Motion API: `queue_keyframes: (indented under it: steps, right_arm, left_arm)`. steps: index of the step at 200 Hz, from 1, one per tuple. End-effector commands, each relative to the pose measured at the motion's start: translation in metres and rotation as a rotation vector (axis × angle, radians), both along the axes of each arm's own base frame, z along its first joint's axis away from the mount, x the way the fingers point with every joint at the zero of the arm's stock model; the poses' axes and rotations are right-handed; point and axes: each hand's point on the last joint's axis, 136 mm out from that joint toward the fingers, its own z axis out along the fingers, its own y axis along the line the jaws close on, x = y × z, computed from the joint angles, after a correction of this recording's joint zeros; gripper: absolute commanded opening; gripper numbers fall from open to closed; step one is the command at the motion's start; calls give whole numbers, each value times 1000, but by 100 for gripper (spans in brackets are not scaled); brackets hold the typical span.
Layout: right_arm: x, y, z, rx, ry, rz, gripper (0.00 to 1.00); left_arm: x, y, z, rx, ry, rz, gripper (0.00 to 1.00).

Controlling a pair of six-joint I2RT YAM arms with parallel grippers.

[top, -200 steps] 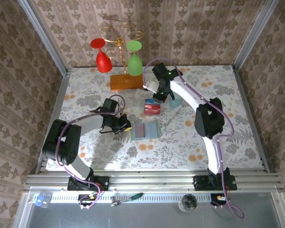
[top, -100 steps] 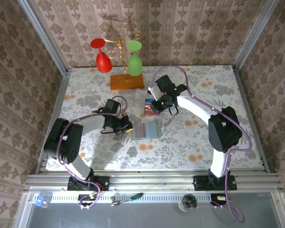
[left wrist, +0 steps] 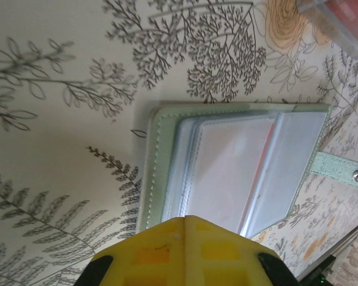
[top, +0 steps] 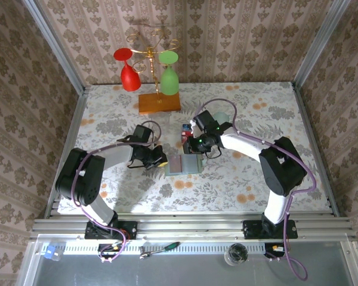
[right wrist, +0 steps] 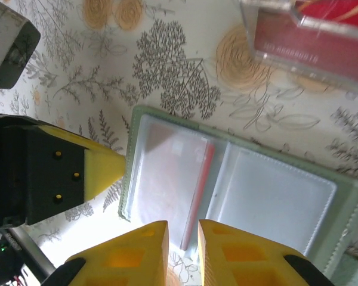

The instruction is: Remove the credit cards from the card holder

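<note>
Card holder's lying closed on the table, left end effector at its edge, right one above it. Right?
No: the card holder lies open, as the right wrist view shows. The left end effector is at its edge and the right end effector above it.

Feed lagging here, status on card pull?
Left gripper shut, tip at open card holder edge. Right gripper jaws slightly apart above red card in sleeve. Nothing in the way.

red glass (top: pixel 128 71), grn glass (top: pixel 169 76) on gold rack (top: pixel 150 49), wood base (top: pixel 159 103), clr box (right wrist: pixel 298 44)
</note>
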Motion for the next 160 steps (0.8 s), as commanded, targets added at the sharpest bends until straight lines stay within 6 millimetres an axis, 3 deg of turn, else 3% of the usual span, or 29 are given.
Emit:
queue_keyframes:
  steps: [1,60,121,160]
  right_arm:
    - [-6,12,8,79,59,-38,21]
    - [-20,28,-4,108,109,-39,21]
    - [-20,34,-9,105,115,-33,21]
    - [-21,34,-11,102,123,-34,21]
  left_arm:
    - [-13,2,-14,35,25,-31,0]
    - [-16,3,-18,38,30,-30,0]
    - [-8,4,4,20,-41,-12,0]
    - [-12,9,-7,40,-6,-11,0]
